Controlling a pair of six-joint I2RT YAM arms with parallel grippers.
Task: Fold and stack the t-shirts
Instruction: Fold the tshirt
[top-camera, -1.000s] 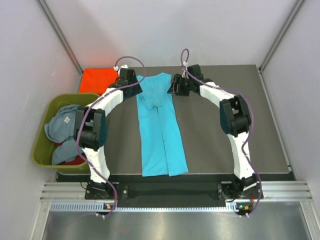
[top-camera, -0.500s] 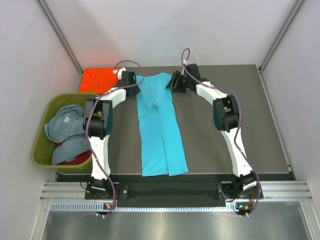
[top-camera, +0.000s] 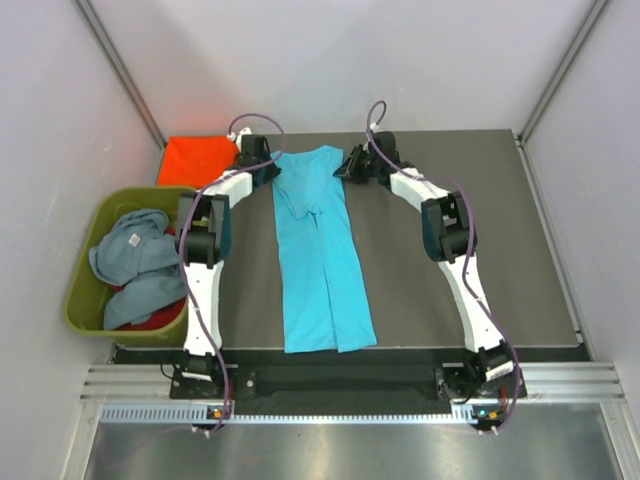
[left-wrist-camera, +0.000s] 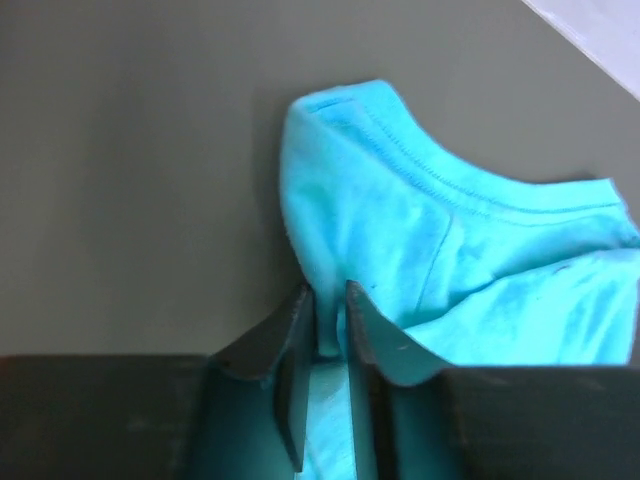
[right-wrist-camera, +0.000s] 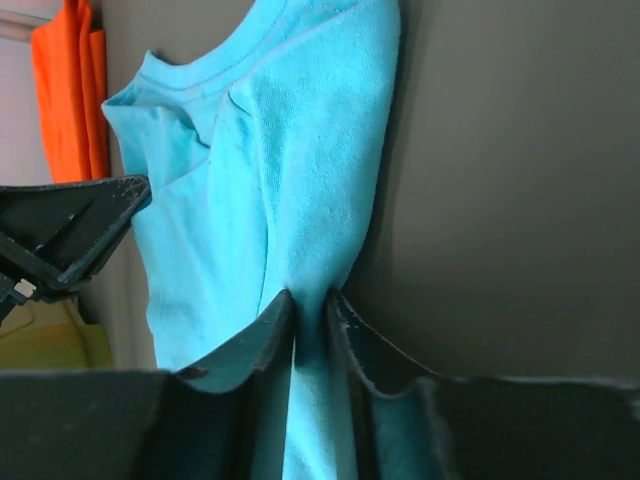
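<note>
1. The turquoise t-shirt (top-camera: 318, 260) lies lengthwise on the table (top-camera: 480, 230), hem toward our bases.
2. Left of it, the olive-green tub (top-camera: 82, 300) holds a grey-blue t-shirt (top-camera: 135, 250).
3. At its collar end, our left gripper (left-wrist-camera: 325, 300) and right gripper (right-wrist-camera: 308, 305) each pinch a shoulder.
4. The orange-red t-shirt (top-camera: 195, 160) lies far left.

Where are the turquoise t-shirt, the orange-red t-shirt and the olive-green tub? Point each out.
turquoise t-shirt (top-camera: 318, 250), top external view, middle of its folded body
orange-red t-shirt (top-camera: 195, 160), top external view, its centre
olive-green tub (top-camera: 76, 290), top external view, left rim

Olive-green tub (top-camera: 78, 290) beside left edge of dark grey table (top-camera: 520, 250); pale walls (top-camera: 60, 120) around.
</note>
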